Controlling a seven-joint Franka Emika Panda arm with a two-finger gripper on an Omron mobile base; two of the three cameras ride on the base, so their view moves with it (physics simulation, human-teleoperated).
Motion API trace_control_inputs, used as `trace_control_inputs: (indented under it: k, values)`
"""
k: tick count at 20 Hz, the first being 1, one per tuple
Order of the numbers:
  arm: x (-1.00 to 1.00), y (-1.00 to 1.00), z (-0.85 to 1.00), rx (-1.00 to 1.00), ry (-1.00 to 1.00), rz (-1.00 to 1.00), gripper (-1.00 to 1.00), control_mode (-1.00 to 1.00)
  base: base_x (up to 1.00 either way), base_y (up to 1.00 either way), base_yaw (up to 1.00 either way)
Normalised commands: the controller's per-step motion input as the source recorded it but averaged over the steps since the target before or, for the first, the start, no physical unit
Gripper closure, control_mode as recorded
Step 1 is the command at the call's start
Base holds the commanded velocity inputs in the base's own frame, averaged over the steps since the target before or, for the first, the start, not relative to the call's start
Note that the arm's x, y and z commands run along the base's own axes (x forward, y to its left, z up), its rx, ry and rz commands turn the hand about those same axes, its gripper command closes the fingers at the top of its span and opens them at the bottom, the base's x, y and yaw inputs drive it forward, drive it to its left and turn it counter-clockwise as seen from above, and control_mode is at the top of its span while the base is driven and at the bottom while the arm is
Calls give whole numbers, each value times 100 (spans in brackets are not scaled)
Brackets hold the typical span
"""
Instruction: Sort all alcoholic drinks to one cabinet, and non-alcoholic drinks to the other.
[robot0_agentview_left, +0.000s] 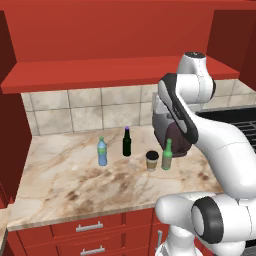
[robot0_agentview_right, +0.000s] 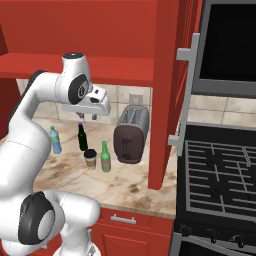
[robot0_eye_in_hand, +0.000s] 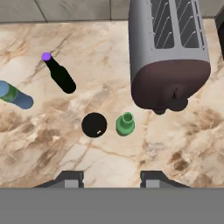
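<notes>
Four drinks stand upright on the marble counter (robot0_agentview_left: 60, 185). The near-black glass bottle (robot0_agentview_left: 127, 142) with a purple cap is at the back, and the blue plastic bottle (robot0_agentview_left: 102, 152) is left of it. The tan cup (robot0_agentview_left: 152, 161) with a dark lid and the green glass bottle (robot0_agentview_left: 167, 155) stand side by side in front. My gripper (robot0_agentview_right: 86, 117) hangs high above them, open and empty. From above, in the hand view, my gripper (robot0_eye_in_hand: 111, 178) has the cup (robot0_eye_in_hand: 94, 124) and green bottle (robot0_eye_in_hand: 125, 124) just ahead of its fingertips. The black bottle (robot0_eye_in_hand: 59, 75) and blue bottle (robot0_eye_in_hand: 15, 96) lie farther left.
A grey and dark toaster (robot0_agentview_right: 131, 135) stands right of the green bottle, against the tiled wall. A red cabinet door (robot0_agentview_right: 170, 100) hangs open beside it, with the stove (robot0_agentview_right: 220, 170) beyond. A red shelf (robot0_agentview_left: 115, 72) runs above the counter.
</notes>
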Motion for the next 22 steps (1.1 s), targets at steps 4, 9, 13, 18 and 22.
trace_control_inputs:
  k: [4,9,13,18,22]
  values:
    - [-30,-8,-1,1,-7,-2,-100,-100,0,0,0]
    - [-69,-34,-38,3,-7,-8,-100,-100,0,0,0]
    - [-50,-21,-83,0,0,-4,-100,-100,0,0,0]
    - [-4,-11,-96,0,0,-2,-100,-100,0,0,0]
    - [25,0,-61,0,-2,0,-100,-100,0,0,0]
